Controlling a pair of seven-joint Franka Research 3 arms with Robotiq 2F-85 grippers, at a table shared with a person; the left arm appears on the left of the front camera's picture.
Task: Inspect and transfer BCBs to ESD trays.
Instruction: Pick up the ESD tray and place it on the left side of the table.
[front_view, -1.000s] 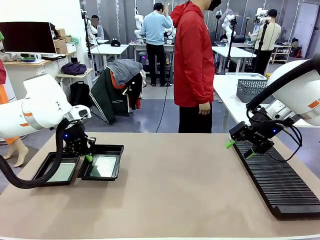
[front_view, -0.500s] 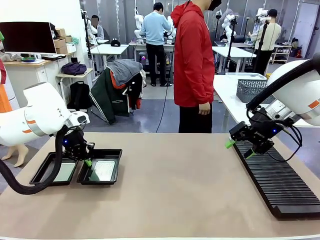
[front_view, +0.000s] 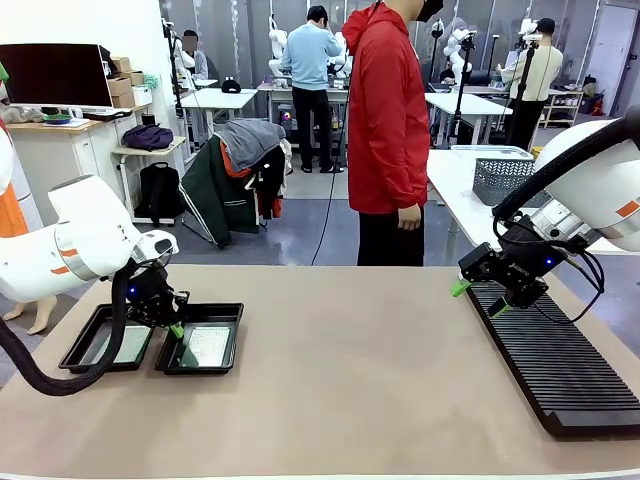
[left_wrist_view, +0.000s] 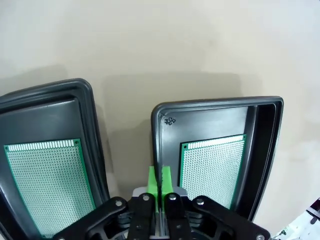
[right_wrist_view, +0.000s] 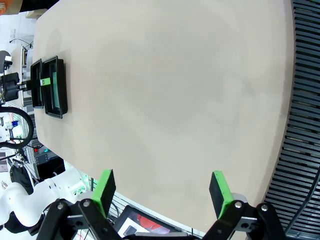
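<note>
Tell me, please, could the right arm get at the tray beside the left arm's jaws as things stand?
Probably not easily. The right gripper, jaws open, hangs over the slotted rack at the far end of the table from that tray, and the left gripper, jaws shut on the tray's rim, already occupies it.

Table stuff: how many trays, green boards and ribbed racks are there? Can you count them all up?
ESD trays: 2
BCBs: 2, one in each tray
Black ribbed rack: 1
Total: 5
</note>
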